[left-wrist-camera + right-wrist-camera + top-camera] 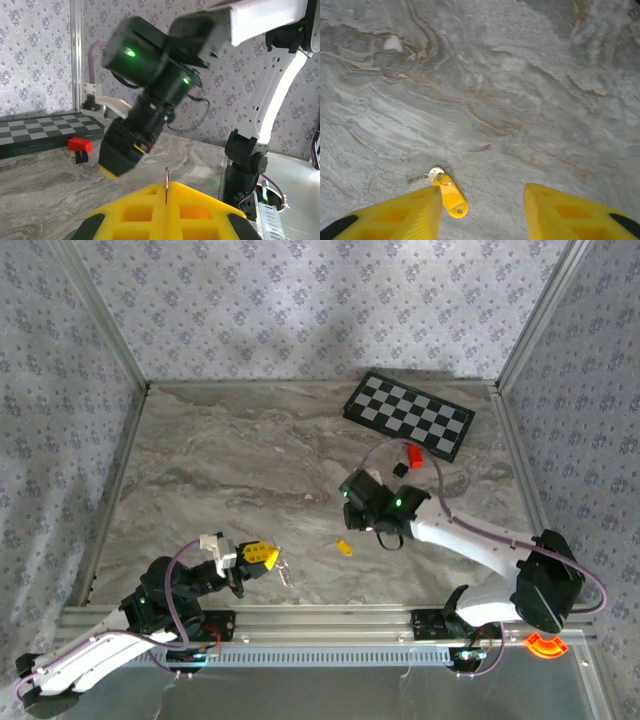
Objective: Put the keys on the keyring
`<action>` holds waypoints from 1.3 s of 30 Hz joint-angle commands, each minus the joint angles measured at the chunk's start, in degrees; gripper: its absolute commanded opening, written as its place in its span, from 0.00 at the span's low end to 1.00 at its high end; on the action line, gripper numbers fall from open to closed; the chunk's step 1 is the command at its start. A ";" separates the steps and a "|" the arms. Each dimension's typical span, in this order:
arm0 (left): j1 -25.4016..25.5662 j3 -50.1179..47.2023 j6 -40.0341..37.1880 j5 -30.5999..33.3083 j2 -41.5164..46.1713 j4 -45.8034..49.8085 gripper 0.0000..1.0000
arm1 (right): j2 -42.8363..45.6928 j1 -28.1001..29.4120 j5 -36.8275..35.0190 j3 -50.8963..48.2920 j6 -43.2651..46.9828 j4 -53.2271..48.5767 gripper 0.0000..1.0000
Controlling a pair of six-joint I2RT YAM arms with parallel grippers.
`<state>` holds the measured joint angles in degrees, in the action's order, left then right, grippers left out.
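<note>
My left gripper (258,555) hovers high at the near left, shut on the keyring (283,570), a thin silver loop hanging off its yellow tips. In the left wrist view the keyring (167,176) stands edge-on, pinched between the closed yellow fingers (140,210). One silver key (426,176) lies on the marble, joined to a yellow tag (451,196); the same tag (343,547) sits mid-table. My right gripper (482,192) is open well above the table, its left finger beside the tag, nothing between the fingers. That right gripper (365,508) hangs slightly behind the tag.
A checkerboard (408,416) lies at the back right, with a red block (415,454) and a small black block (399,470) in front of it. Patterned walls enclose the table (230,460) on three sides. A metal rail (330,620) runs along the near edge.
</note>
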<state>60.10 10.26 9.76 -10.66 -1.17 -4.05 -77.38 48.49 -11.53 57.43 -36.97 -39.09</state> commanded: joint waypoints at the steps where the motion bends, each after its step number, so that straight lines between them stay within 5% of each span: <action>1: -0.12 0.89 0.37 0.04 0.79 -2.80 0.00 | -4.73 -3.72 11.92 6.41 0.41 -15.14 0.52; 5: -0.07 1.03 0.35 -0.11 0.82 -2.63 0.00 | -11.84 -5.16 18.99 13.78 3.88 -19.21 0.53; 11: -0.10 0.99 0.35 0.02 0.81 -2.62 0.00 | -14.59 -5.14 24.91 12.42 -2.63 -15.29 0.51; 24: -0.07 0.89 0.39 0.07 0.70 -2.89 0.00 | -12.30 -6.04 25.24 -1.84 -10.22 -1.45 0.46; 39: -0.13 0.73 0.61 -0.18 0.78 -3.06 0.00 | -17.91 -7.74 27.65 0.89 -8.01 1.06 0.37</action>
<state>60.10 10.26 9.76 -10.66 -1.17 -4.05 -93.84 41.41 14.63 56.62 -45.67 -37.95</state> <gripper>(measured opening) 0.047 0.372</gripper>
